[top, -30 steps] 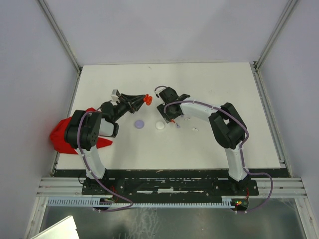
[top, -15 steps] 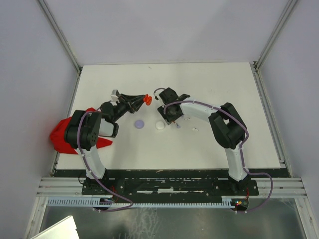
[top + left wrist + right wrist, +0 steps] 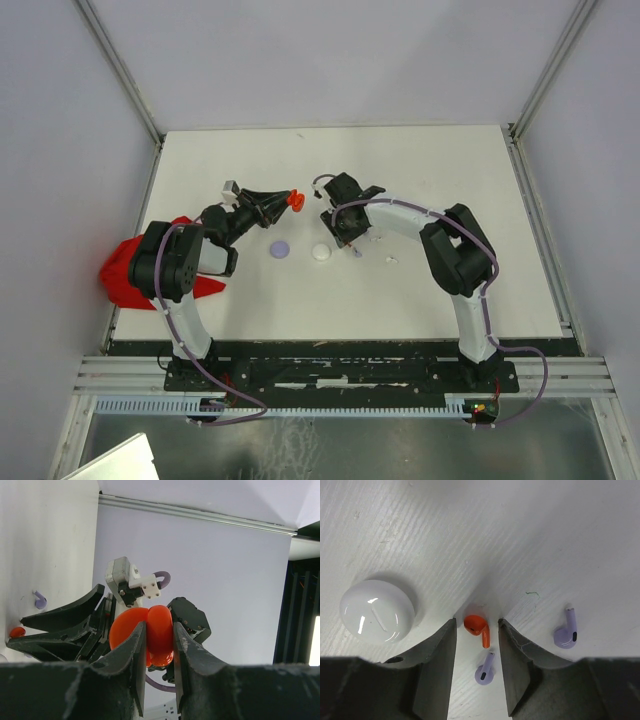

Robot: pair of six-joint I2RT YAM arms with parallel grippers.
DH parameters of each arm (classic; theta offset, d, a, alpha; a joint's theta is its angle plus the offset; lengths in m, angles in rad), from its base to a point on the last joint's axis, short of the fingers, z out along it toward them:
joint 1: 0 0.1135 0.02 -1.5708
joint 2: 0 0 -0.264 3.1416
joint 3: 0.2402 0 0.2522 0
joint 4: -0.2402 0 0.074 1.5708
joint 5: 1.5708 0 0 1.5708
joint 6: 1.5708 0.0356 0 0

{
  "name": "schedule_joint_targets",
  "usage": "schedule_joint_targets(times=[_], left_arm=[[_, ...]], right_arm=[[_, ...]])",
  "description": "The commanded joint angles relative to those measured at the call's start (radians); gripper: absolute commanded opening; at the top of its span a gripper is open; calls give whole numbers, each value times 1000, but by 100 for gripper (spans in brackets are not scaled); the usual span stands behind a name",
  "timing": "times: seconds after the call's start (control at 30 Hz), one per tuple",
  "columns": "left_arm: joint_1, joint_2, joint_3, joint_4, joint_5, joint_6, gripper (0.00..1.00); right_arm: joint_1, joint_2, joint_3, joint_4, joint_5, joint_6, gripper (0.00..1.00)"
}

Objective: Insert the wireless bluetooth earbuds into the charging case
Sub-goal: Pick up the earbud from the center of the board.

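My left gripper (image 3: 159, 627) is shut on the red charging case (image 3: 150, 635), which it holds in the air with its two halves spread apart (image 3: 295, 200). My right gripper (image 3: 476, 622) is down at the table, still open. Its jaws stand on either side of a red earbud (image 3: 477, 627) with a small gap on each side. A lilac earbud (image 3: 485, 671) lies just in front of the red one between the fingers. Another lilac earbud (image 3: 566, 632) lies outside the right finger. In the top view the right gripper (image 3: 343, 237) is to the right of the case.
A white round disc (image 3: 376, 611) sits just left of the right gripper's left finger. A lilac disc (image 3: 280, 249) lies further left. A small white bit (image 3: 391, 261) lies to the right. A red cloth heap (image 3: 125, 275) sits at the table's left edge.
The right gripper's jaws have narrowed around the red earbud and its hand has shifted slightly. The left gripper and the case have not moved.
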Motion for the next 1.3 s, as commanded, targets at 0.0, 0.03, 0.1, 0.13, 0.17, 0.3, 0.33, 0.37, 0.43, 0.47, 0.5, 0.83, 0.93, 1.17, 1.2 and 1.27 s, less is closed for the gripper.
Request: schedule_joint_targets(times=[0.0,0.03,0.1,0.13,0.17,0.3,0.33,0.37,0.43,0.47,0.5,0.83,0.93,1.17,1.2,1.27], left_arm=[[5,-35,5,48,15,-1,3],[6,-36,5,45,15,1,3],[7,-38,6,41,15,2,3],[7,-38,7,40,17,3,3],[7,-39,7,39,16,3,3],[7,-40,8,37,15,4,3],[7,-41,7,38,15,5,3],[8,-41,7,38,15,4,3],[7,-41,4,37,15,6,3],[8,-41,4,38,15,6,3],[8,-41,2,37,15,6,3],[7,-39,-1,42,15,7,3],[8,-38,0,43,15,6,3],[8,-36,-2,46,15,7,3],[8,-35,-2,46,14,7,3],[7,-35,-2,45,15,5,3]], right_arm=[[-15,19,33,21,-34,10,47],[-17,20,33,21,-36,10,46],[-21,23,34,22,-41,9,44],[-22,25,34,21,-44,10,44],[-24,25,35,21,-47,9,43],[-29,26,36,18,-59,10,38],[-29,26,35,16,-62,9,37],[-30,25,34,16,-63,10,36],[-30,25,32,14,-66,11,34],[-31,23,31,12,-67,12,33],[-31,23,29,12,-68,12,31],[-34,19,28,6,-71,18,39],[-34,16,27,2,-67,20,42],[-37,14,19,0,-62,21,42],[-36,14,18,0,-61,20,42],[-38,15,16,0,-57,22,41]])
